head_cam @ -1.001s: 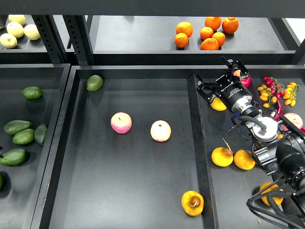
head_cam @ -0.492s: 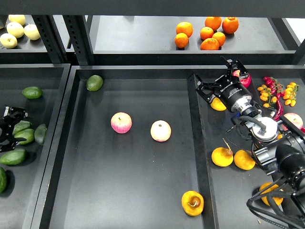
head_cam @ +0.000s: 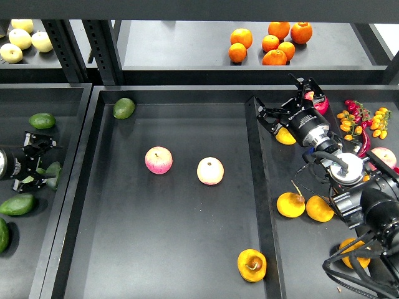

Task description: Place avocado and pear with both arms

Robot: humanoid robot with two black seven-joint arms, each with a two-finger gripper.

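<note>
Several dark green avocados lie in the left tray: one at the back (head_cam: pixel 42 120), one at the front (head_cam: pixel 17 204), and one (head_cam: pixel 53 174) right beside my left gripper (head_cam: pixel 43 162). That gripper is open and well above the avocados, its fingers spread front to back. An avocado lies under it, partly hidden. Yellow-orange pears lie in the right tray: one (head_cam: pixel 285 136) just below my right gripper (head_cam: pixel 282 101) and two nearer (head_cam: pixel 290 204) (head_cam: pixel 319 209). The right gripper is open and empty. Another pear (head_cam: pixel 252 265) lies at the front of the middle tray (head_cam: pixel 187 243).
Two pink-and-cream apples (head_cam: pixel 158 160) (head_cam: pixel 210 170) and a lighter green fruit (head_cam: pixel 123 108) lie in the middle tray. Oranges (head_cam: pixel 271 43) and pale yellow fruit (head_cam: pixel 22 38) sit on the back shelf. Small tomatoes and peppers (head_cam: pixel 361 121) lie at the right tray's far end.
My left gripper has come in from the left edge and moved right over the avocados. The right arm and all the fruit have stayed still.
</note>
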